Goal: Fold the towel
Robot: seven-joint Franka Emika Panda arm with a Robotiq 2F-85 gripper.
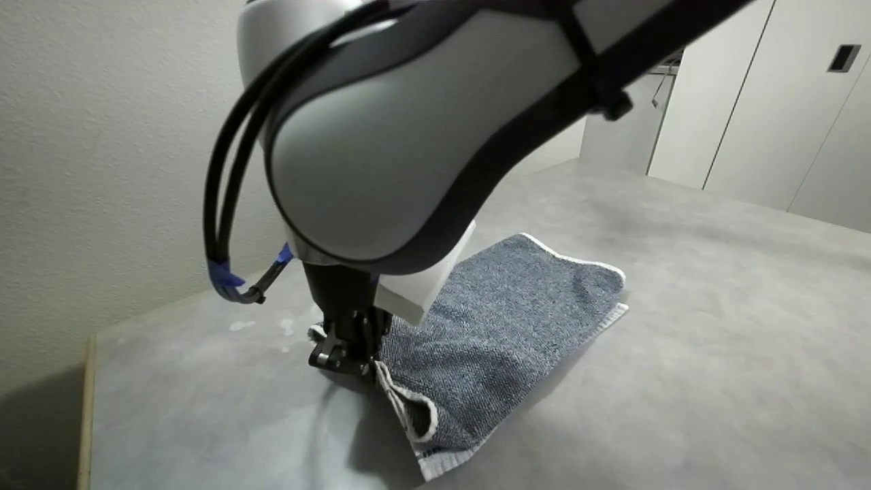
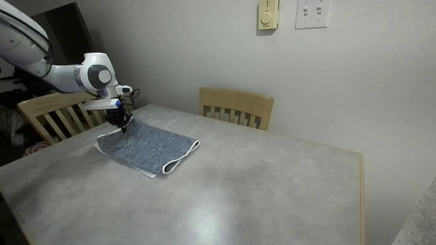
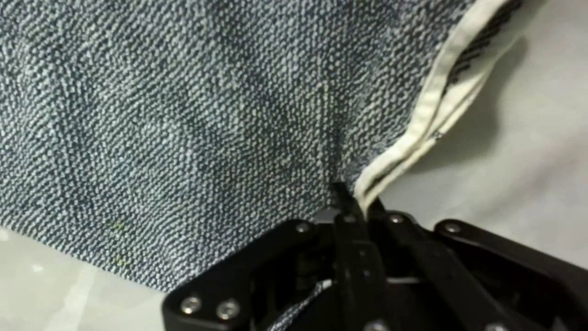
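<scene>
The blue-grey towel (image 1: 510, 320) with white edging lies folded over itself on the table, and it also shows in an exterior view (image 2: 150, 146) and in the wrist view (image 3: 193, 119). Its layered white edge curls up into a loop beside the gripper, and a lower layer with a pale border sticks out from under the top layer. My gripper (image 3: 360, 197) is shut on this white edge, low at one side of the towel. The gripper also shows in both exterior views (image 1: 367, 367) (image 2: 123, 128). The cloth between the fingertips is mostly hidden.
The grey table (image 2: 259, 183) has a wooden edge and meets a wall. A wooden chair (image 2: 235, 97) stands at the wall side, and another chair (image 2: 54, 105) stands behind the arm. White cabinets (image 1: 769, 102) stand beyond the table.
</scene>
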